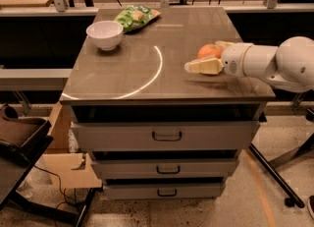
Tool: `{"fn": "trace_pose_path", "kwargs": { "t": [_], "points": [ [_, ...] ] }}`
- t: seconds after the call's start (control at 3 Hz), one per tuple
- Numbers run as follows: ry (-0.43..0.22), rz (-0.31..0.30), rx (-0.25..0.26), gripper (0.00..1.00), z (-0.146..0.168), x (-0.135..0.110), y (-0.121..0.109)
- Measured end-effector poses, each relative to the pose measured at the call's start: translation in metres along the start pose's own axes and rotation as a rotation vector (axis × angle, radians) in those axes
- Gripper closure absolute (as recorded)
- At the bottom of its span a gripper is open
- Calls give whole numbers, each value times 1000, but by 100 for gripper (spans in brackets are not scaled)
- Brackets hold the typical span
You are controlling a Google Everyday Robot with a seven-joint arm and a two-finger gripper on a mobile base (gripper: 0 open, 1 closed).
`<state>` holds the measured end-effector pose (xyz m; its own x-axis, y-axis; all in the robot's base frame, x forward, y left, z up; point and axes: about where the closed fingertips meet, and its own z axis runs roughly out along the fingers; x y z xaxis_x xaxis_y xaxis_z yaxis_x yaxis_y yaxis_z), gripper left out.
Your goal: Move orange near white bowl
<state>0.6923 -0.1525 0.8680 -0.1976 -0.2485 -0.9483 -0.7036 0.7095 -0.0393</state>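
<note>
The orange (208, 51) sits on the right side of the grey cabinet top (147, 69). My gripper (203, 56) reaches in from the right at tabletop height and is open. Its cream fingers straddle the orange, the near finger (203, 66) in front of it and the far finger mostly hidden behind it. I cannot tell whether they touch the fruit. The white bowl (105, 34) stands upright and empty at the far left of the top, well apart from the orange.
A green snack bag (136, 16) lies behind the bowl at the back edge. A white curved line (154, 71) crosses the middle of the top. Three drawers (167, 135) are below. A cardboard box (64, 152) and dark chair (19, 137) stand at the left.
</note>
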Motion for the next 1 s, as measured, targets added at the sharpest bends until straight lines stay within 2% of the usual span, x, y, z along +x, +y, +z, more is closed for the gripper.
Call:
{"fn": "trace_pose_path", "kwargs": {
  "t": [1.0],
  "points": [
    [3, -1, -12, 88, 5, 0, 6]
  ]
}}
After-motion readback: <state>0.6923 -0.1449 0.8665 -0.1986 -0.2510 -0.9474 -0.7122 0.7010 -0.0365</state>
